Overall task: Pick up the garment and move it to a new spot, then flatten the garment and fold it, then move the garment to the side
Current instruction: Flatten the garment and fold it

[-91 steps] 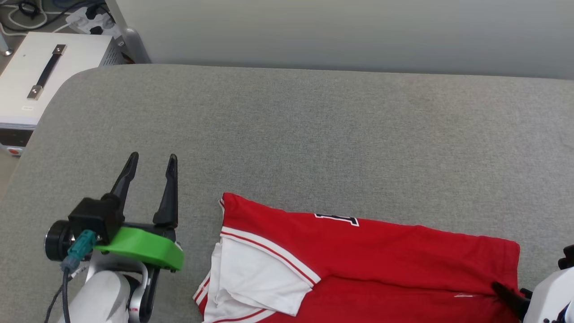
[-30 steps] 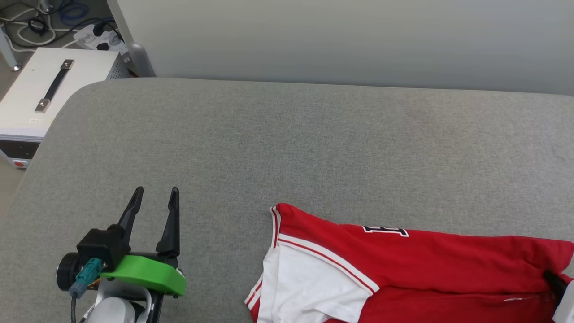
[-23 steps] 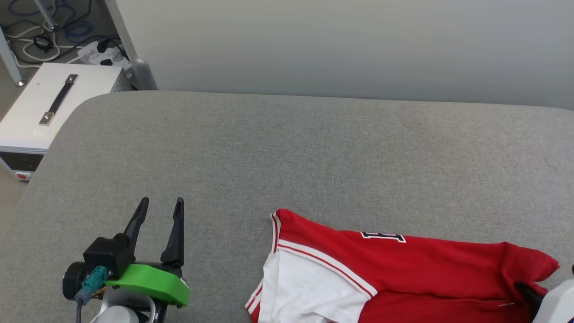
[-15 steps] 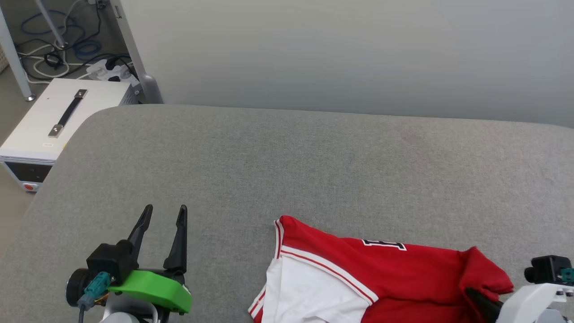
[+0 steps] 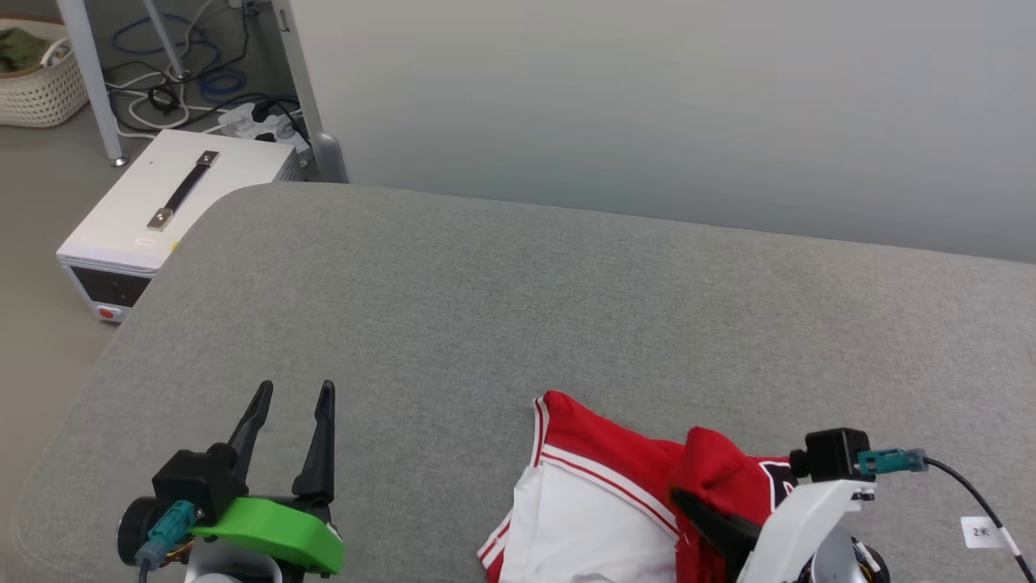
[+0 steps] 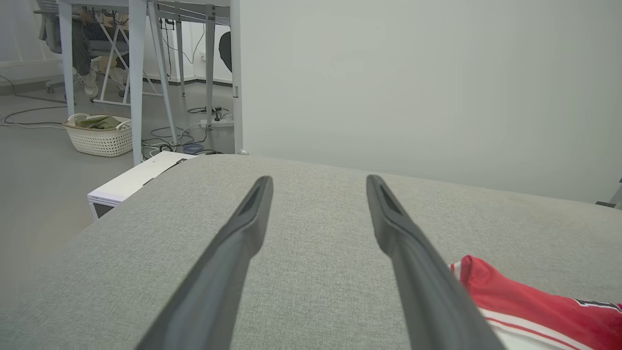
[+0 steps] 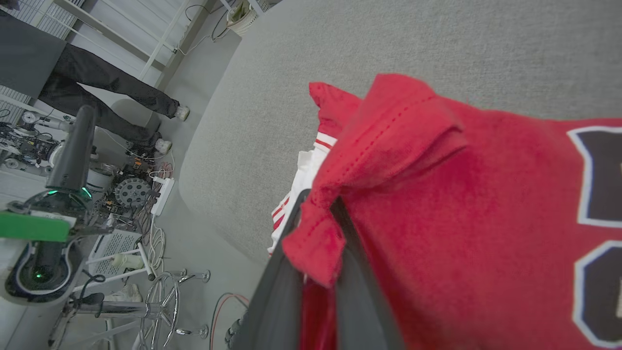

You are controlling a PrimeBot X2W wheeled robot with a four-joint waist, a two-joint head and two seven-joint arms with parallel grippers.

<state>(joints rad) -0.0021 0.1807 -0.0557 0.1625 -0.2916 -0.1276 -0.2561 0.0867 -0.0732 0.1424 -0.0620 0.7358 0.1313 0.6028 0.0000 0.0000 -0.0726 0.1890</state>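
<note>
Head view is showing the red short-sleeved jersey T-shirt (image 5: 607,449), with white sleeves and red-and-white striped trim, lying on the near right part of the grey fabric-covered surface (image 5: 566,308). One red stitched edge of it is standing up in a bunched peak. The right gripper (image 5: 688,504) is pinching that raised fold, its two long dark fingers pressing together on the cloth. In the right wrist view the red edge is draping over the fingertips, and the black-and-white block lettering (image 7: 600,194) is showing just beside them. The left gripper (image 5: 295,397) is hanging over bare grey fabric at the near left, well apart from the shirt, with its fingers spread and gripping nothing. In the left wrist view the shirt's red corner is lying to the right of the fingers. A white metal box with a black handle (image 5: 162,210) is sitting on the floor beyond the surface's far left corner.
</note>
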